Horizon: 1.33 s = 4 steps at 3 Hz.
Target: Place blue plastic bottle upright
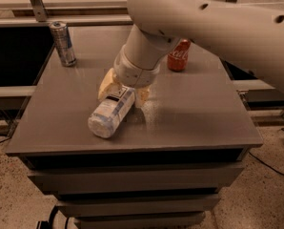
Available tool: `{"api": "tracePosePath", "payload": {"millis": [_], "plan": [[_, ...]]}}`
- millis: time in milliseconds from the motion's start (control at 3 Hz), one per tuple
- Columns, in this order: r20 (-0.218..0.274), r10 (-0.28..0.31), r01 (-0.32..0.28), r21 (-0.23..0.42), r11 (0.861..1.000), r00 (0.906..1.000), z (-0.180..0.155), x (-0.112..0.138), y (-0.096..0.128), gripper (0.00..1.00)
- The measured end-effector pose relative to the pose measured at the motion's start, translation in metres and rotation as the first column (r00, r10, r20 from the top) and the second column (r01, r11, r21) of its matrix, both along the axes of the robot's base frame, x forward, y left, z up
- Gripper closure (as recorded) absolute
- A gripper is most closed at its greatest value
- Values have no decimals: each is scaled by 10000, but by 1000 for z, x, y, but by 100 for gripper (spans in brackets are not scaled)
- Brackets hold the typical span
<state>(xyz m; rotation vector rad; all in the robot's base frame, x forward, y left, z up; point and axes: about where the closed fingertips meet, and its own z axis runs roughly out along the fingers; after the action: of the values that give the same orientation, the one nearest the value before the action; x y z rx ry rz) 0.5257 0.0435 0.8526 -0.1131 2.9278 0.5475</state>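
Note:
The blue plastic bottle [109, 114] lies on its side on the grey table [194, 113], its base toward the front left edge and its cap end hidden under my wrist. My gripper [125, 92] comes down from the upper right onto the bottle's upper part. One cream-coloured finger [106, 84] is by the bottle's left side and the other by its right side. The gripper is closing on the bottle, which still rests on the table.
A slim silver-blue can [63, 43] stands at the table's back left corner. A red Coca-Cola can [178, 55] stands at the back, right of my arm. The large white arm [218, 27] covers the upper right. Floor surrounds the table.

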Motion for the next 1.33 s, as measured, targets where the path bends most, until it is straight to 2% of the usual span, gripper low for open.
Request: {"api": "tracePosePath", "payload": {"millis": [667, 1000, 1333], "plan": [[-196, 266, -266, 13, 9996, 9995, 1, 5, 7, 88], [-172, 649, -640, 491, 9967, 9977, 6, 17, 5, 100], [52, 1387, -1381, 1315, 9816, 9903, 16, 28, 3, 100]]}}
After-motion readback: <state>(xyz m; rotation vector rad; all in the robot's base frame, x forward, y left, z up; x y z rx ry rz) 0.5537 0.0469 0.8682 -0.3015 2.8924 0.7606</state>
